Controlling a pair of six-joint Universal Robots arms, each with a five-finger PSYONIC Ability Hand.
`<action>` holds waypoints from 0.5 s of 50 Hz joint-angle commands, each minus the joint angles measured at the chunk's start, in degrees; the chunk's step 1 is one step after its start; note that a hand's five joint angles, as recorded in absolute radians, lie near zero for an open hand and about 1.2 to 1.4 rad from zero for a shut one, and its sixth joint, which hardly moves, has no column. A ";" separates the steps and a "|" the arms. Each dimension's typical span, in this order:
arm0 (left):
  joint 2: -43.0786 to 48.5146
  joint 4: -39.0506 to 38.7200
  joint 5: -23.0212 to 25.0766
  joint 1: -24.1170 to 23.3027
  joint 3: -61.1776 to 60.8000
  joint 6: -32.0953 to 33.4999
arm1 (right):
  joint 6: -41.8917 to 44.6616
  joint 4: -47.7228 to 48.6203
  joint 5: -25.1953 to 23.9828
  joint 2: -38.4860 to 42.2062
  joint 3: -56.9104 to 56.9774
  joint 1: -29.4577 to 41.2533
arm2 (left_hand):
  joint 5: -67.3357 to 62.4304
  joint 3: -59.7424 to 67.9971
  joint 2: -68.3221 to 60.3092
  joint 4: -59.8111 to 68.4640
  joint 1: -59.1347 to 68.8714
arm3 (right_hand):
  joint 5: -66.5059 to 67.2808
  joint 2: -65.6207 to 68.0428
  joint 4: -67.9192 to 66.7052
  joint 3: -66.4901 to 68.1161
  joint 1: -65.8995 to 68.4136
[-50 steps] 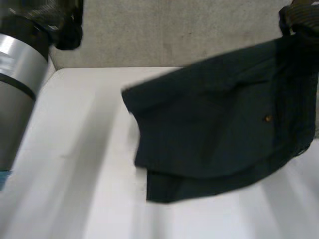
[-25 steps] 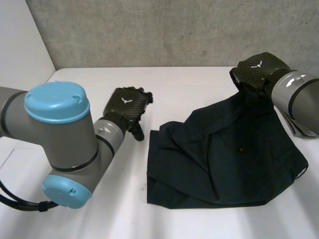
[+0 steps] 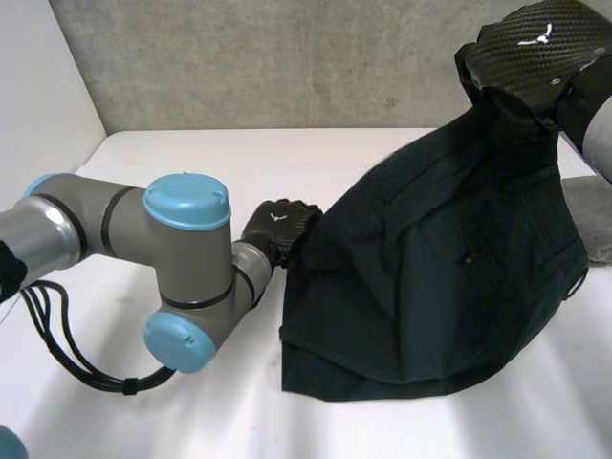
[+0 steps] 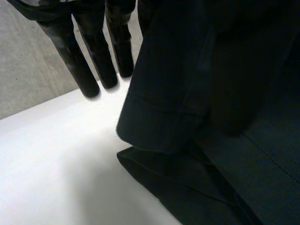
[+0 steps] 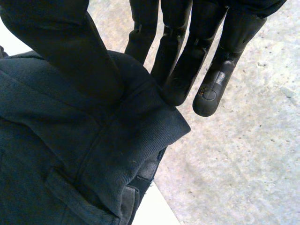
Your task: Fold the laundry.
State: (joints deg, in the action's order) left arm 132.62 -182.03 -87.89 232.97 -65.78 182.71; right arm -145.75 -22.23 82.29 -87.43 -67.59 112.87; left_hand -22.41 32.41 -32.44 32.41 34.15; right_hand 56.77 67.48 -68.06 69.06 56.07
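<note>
Our right hand [image 3: 531,48] has risen toward 1 o'clock, thumb and fingers pinching the garment [image 3: 430,277] by a corner. It now hangs spread, hem on the desk [image 3: 191,163]. Our left hand [image 3: 279,228] has reached its 9 o'clock edge, fingers straight, gripping nothing (yet). The cloth is dark and creased; we judge it ready to lay flat.

Soft, even light brightens the white table [image 3: 191,153], and the dark garment [image 3: 440,277] casts a faint shadow.
</note>
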 commanded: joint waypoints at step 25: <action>-24.70 5.02 -3.96 6.00 -8.22 15.22 | 7.77 0.34 1.73 14.02 -0.36 -1.34 | -47.59 47.59 -47.56 47.59 45.85 | 13.23 12.52 -11.94 10.94 23.93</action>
State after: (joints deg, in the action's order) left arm 106.41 -176.62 -91.45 238.61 -73.10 193.70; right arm -137.73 -22.51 83.74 -79.59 -70.22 111.46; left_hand -55.73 68.21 -68.52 68.55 65.95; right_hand 56.78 67.48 -68.06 69.06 56.07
